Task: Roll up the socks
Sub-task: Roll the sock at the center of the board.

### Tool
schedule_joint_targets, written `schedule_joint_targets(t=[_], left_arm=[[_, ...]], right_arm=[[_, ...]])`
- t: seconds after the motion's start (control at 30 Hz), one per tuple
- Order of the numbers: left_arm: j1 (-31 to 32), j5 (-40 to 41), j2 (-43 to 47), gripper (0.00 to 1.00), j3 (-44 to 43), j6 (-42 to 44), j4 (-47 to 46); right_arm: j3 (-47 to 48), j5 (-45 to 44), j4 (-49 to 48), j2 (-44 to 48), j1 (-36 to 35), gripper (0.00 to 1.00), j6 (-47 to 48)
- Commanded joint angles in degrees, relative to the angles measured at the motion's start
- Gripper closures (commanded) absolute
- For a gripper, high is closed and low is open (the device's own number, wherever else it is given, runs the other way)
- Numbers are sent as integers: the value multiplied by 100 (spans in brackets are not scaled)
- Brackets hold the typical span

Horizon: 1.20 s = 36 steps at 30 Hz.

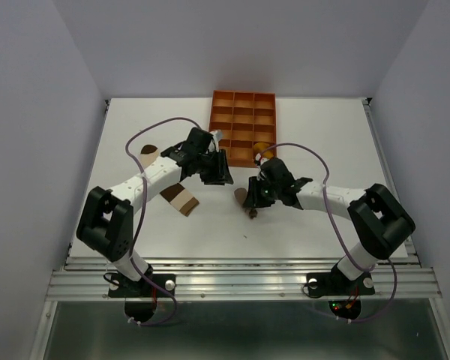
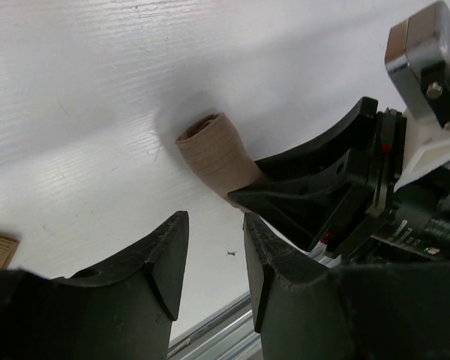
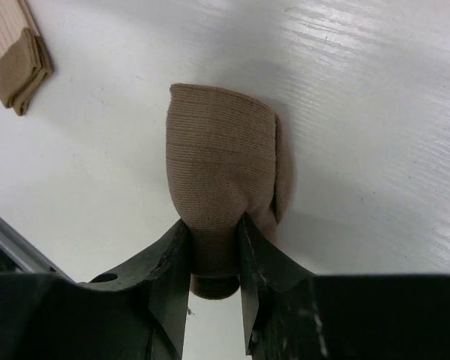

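Observation:
A taupe-brown sock (image 3: 221,165), rolled into a short tube, lies on the white table with my right gripper (image 3: 214,225) shut on its near end. In the top view this sock (image 1: 242,196) sits mid-table at the right gripper (image 1: 252,201). My left gripper (image 2: 215,225) is open and holds nothing. It hovers just left of the roll (image 2: 214,146), also seen from above (image 1: 219,174). A cream sock with tan and brown bands (image 1: 181,199) lies flat, partly under the left arm. A mustard-yellow sock (image 1: 262,147) shows in the tray's near right corner.
The orange gridded tray (image 1: 244,112) stands at the back centre of the table. The right gripper's black fingers (image 2: 315,195) fill the right side of the left wrist view. The table's metal front rail (image 1: 240,281) runs along the near edge.

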<state>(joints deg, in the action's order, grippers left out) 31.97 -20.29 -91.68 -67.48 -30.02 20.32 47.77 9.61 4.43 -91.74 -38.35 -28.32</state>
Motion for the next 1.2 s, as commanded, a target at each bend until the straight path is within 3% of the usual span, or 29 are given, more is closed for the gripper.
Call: schedule_joint_targets(t=[0.0,0.13,0.3,0.77,1.17], left_arm=[[-6,61,212,53,279,49,-344],[55,-62,133,53,350,40,-476],[108,-62,-34,51,306,-12,-520],[381,-221,-1088,46,-116,-171,-792],[398,-326,-1396,44,-169,-452,-1082]], right_arm=[[-232,978,-108,-221,353,99,-375],[-452,1587,-372,-405,855,99,-727],[-514,1474,-381,-660,1039,99,-868],[-549,1017,-320,-590,1040,97,-676],[-637,903,-284,-537,1040,93,-482]])
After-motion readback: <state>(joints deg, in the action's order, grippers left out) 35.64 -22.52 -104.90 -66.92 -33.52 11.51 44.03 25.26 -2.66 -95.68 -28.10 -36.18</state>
